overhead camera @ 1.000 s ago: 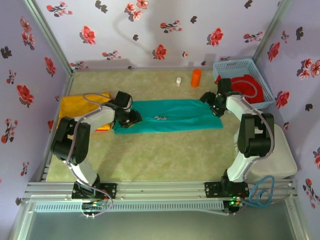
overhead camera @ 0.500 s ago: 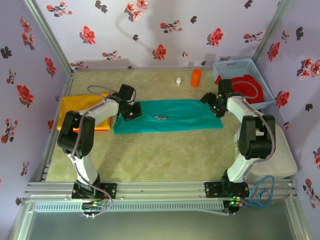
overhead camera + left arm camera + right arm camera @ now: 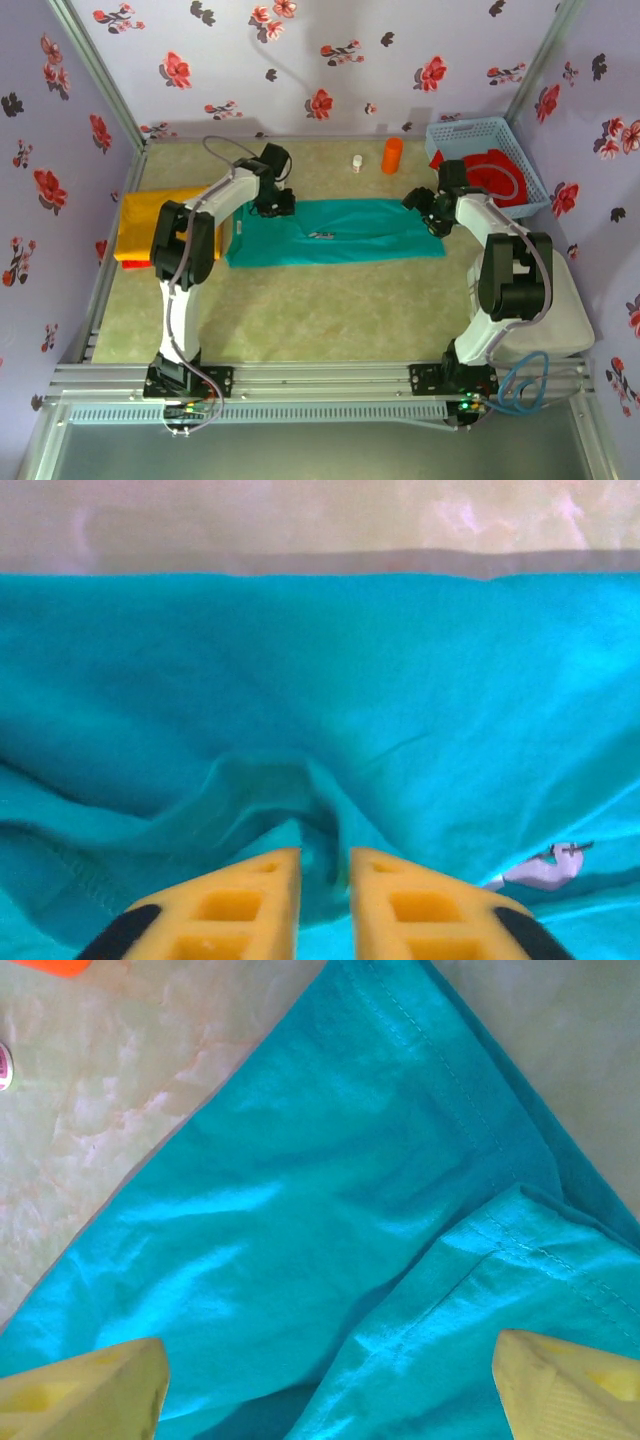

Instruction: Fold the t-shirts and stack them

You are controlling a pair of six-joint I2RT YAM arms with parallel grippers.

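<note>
The left gripper point(image 3: 325, 860) has its jaws almost together, with a ridge of the teal shirt point(image 3: 350, 232) between the tips; pinched or not, I cannot tell. Its arm reaches forward, bent inward to the shirt's far left corner. The right gripper point(image 3: 328, 1360) gapes wide and empty over the shirt's right end. One yellow shirt point(image 3: 145, 215) lies left, and red shirt point(image 3: 500, 175) cloth sits in one basket point(image 3: 470, 128).

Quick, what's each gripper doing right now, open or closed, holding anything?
Left gripper: almost closed, a fold of the teal t-shirt between the tips; held or not, I cannot tell.
Right gripper: open above the teal t-shirt, holding nothing.
</note>
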